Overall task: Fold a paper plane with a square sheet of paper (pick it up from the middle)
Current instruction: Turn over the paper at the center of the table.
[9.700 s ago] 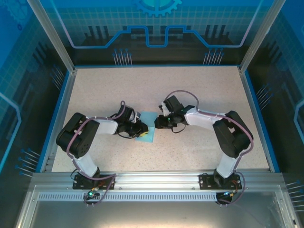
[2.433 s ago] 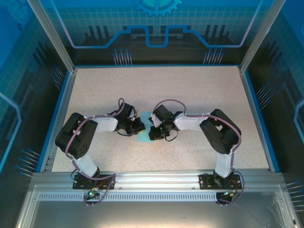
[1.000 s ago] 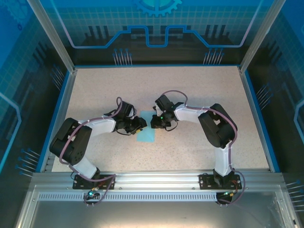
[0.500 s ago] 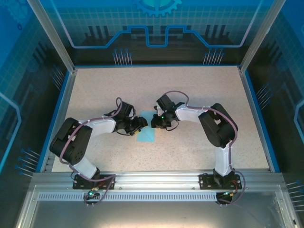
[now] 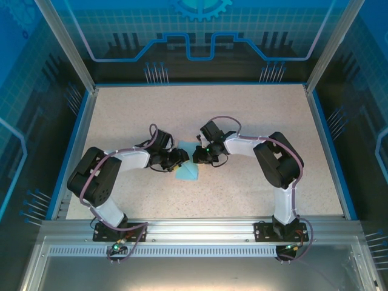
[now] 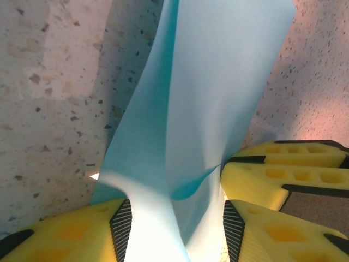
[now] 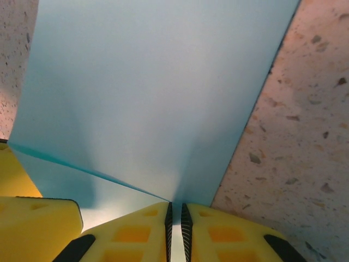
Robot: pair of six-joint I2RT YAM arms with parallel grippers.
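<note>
Both end effectors are seen almost tip to tip at the middle of the speckled beige tabletop (image 5: 254,115). The left end effector (image 5: 181,157) reaches in from the left and the right end effector (image 5: 194,156) from the right. The thin light-blue square sheet of paper (image 5: 188,173) is found directly below them and on their near and far sides. Most of it lies on the tabletop, and its middle is lifted to the fingertips.

In the right wrist view, the yellow fingers (image 7: 131,234) of the right end effector (image 7: 175,232) are closed to a hairline slit. The raised part of the sheet (image 7: 152,82) is pinched in that slit, and a soft ridge is seen running from the pinch toward the left.

In the left wrist view, the jaws of the left end effector (image 6: 177,234) stand partly apart. The sheet (image 6: 218,82) is buckled upward between the two ribbed black pads (image 6: 121,224). It lies against the left-hand pad, and a gap is left to the other, so no clamping can be made out. A yellow finger of the right end effector (image 6: 283,174) is seen just beside the sheet's right edge. Farther from the fingers, the sheet slopes down to the tabletop.
</note>
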